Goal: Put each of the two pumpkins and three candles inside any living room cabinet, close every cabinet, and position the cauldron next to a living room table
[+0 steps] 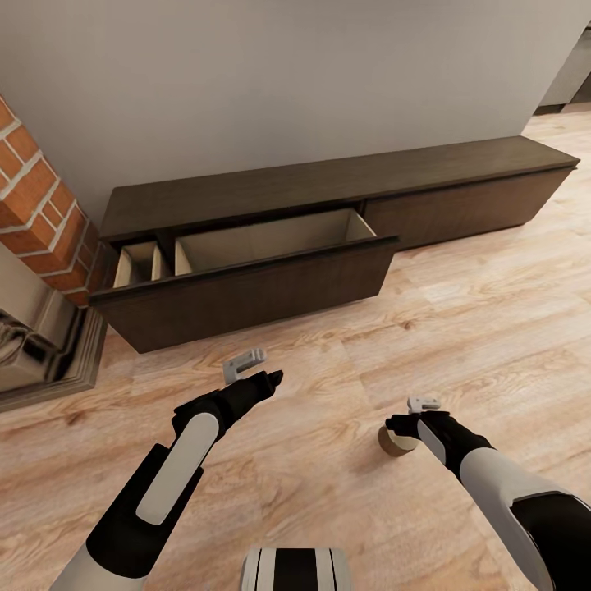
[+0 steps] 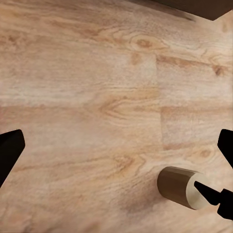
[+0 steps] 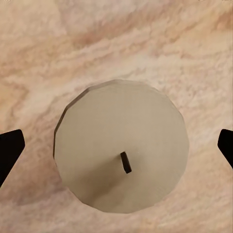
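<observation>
A stubby beige candle point(image 1: 394, 443) stands upright on the wood floor at the right. Its flat round top and short dark wick point(image 3: 121, 145) lie straight below my right gripper point(image 1: 400, 425). That gripper is open, its fingertips point(image 3: 9, 150) wide apart on either side of the candle and clear of it. The left wrist view also catches the candle point(image 2: 179, 187), with a right fingertip point(image 2: 213, 195) over it. My left gripper point(image 1: 267, 376) hangs open over bare floor, left of the candle. Ahead, the long dark-brown cabinet point(image 1: 460, 189) has its left drawer point(image 1: 246, 287) pulled out, and no objects show in its tan compartments.
A red brick fireplace point(image 1: 33, 205) with a stone hearth point(image 1: 49, 361) stands at the far left beside the open drawer. A grey wall backs the cabinet. Wood floor stretches between me and the drawer front. My base point(image 1: 295, 570) shows at the bottom.
</observation>
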Robot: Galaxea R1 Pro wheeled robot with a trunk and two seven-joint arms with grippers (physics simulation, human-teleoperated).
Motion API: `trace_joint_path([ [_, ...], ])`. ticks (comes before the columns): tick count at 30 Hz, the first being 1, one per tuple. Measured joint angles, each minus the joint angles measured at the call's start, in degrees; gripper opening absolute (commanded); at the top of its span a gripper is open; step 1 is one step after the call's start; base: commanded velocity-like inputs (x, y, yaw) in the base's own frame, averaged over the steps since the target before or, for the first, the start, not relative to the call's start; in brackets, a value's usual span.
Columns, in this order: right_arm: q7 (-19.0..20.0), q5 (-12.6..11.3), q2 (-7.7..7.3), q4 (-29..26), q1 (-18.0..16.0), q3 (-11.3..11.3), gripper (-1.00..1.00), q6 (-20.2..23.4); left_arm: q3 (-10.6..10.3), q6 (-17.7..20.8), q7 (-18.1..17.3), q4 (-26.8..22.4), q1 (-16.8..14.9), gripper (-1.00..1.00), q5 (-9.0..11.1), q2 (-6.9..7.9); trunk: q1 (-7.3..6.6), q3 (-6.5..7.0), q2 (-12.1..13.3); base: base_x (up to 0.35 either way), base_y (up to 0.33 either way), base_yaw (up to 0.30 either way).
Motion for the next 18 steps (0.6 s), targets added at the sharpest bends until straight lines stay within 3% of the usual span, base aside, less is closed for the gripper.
trace_joint_path([
  [3,-0.02,0.0,-0.01,-0.01,0.01,-0.05,1.0,-0.09,0.0,-0.02,0.03,0.0,0.0,1.0,0.0,0.0,0.08,-0.66,-0.04,0.0,0.0,0.0],
  [18,-0.03,0.01,-0.02,-0.01,0.01,-0.1,1.0,-1.04,0.12,0.0,0.0,0.0,0.0,1.0,0.03,0.06,0.08,-0.67,-0.04,0.0,0.0,0.0],
])
